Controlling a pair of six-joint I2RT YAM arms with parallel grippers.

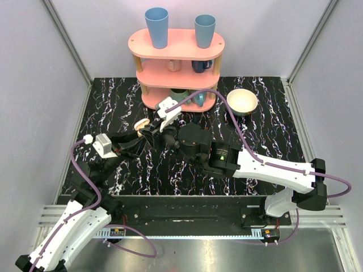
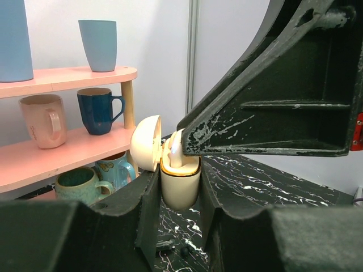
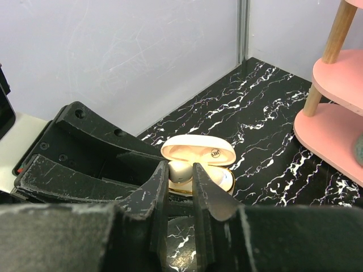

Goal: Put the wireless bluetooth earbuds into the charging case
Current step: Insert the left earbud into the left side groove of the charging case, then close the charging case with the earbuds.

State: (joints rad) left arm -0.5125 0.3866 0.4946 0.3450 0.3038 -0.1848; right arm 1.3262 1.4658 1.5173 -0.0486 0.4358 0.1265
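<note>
1. My left gripper (image 2: 179,198) is closed tight on the small cream-white rounded plastic charging case (image 2: 180,180). Its two black fingers (image 2: 148,211) press the lower body of the case from both sides.
2. The case stands upright in this grip, with the mouth upward and a thin gold rim around it. Its rounded lid (image 2: 146,141) is swung open toward the side of the shelf.
3. My right gripper (image 3: 180,190) is almost closed. Between its black fingertips it pinches a tiny off-white bean-shaped earbud (image 3: 180,169).
4. This earbud is at the mouth of the case and partly inside it. In the left wrist view its top shows above the gold rim. I cannot tell if it sits fully in its hollow.
5. The two grippers meet tip to tip over the black marbled table with white veins (image 1: 113,102), just in front of the shelf.
6. Behind them is a pink wooden shelf with three levels (image 1: 176,45). On its top stand a light blue tumbler (image 1: 156,27) and a second blue tumbler (image 1: 205,30). Lower down I see a pale pink mug (image 2: 42,120), a dark blue mug (image 2: 97,110) and a teal mug (image 2: 79,184).
7. A round cream bowl (image 1: 242,102) stands on the table to the right of the shelf, well apart from both grippers.
</note>
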